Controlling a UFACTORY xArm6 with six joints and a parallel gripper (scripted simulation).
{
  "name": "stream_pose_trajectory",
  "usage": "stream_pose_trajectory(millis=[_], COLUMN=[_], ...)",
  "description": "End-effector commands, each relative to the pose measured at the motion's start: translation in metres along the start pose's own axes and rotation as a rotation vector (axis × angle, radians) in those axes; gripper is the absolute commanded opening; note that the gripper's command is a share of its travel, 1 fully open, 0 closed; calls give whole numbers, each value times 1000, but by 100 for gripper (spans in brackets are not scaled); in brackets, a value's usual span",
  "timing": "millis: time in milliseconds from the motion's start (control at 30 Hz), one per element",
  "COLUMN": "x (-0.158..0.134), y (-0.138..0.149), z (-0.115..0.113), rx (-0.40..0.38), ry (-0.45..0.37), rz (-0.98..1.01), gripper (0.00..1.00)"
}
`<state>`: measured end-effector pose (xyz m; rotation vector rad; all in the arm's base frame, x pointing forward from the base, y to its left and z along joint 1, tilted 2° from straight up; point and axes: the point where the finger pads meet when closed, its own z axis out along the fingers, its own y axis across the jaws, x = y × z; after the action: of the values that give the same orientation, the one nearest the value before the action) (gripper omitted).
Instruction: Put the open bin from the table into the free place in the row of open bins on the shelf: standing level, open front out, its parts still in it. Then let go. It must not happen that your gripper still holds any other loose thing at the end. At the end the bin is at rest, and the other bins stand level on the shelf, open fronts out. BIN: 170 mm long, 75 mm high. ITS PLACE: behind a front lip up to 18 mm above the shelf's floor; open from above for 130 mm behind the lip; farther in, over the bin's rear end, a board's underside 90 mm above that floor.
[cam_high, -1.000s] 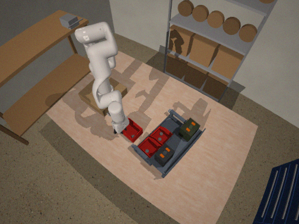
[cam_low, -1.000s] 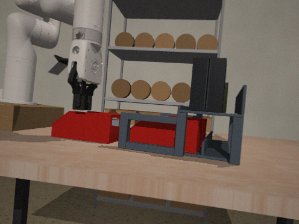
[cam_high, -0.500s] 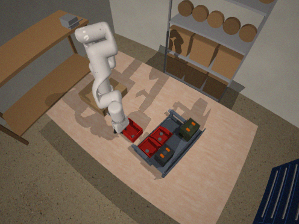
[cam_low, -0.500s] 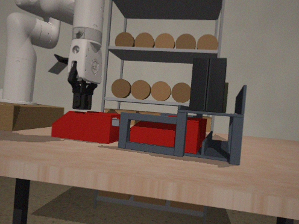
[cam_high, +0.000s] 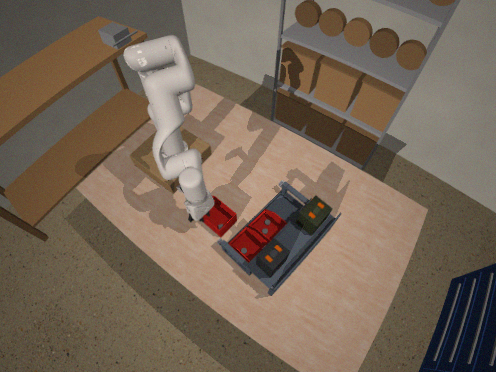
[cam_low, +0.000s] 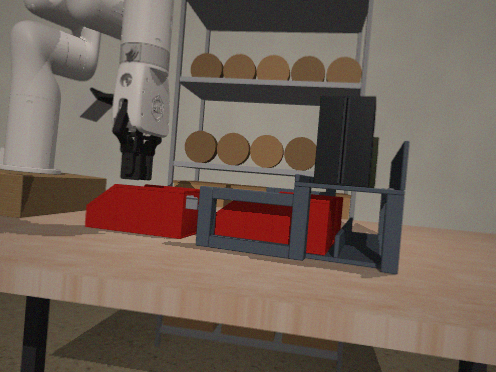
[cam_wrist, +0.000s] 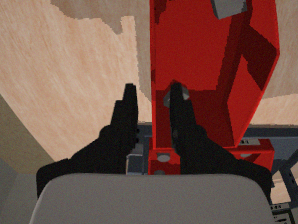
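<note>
Straddling the red bin's (cam_wrist: 212, 63) side wall – the hand (cam_wrist: 153, 106), part-spread; nothing pinched.

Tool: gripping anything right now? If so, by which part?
Nothing is held. The tool hangs open just above the red bin, with one finger on each side of the bin's side wall, not closed on it.

Top cam sits high off one bench (cam_high: 350, 280) corner, looking steeply down, far out; I see all four edges. Exterior cam is low, near a long bench edge, about at tabletop height, looking across at the grey shelf (cam_low: 300, 220), close in. Wrist cam looks down past the gripper (cam_wrist: 154, 106), very near. All three share the red bin (cam_high: 220, 216) beside the shelf.
</note>
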<state>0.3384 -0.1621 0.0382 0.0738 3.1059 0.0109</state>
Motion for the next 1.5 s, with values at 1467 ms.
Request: stream_pose_trajectory(millis=[1467], x=[-2], y=[-1], z=[5], rx=[2], ry=[-4], rz=[0], gripper=[28])
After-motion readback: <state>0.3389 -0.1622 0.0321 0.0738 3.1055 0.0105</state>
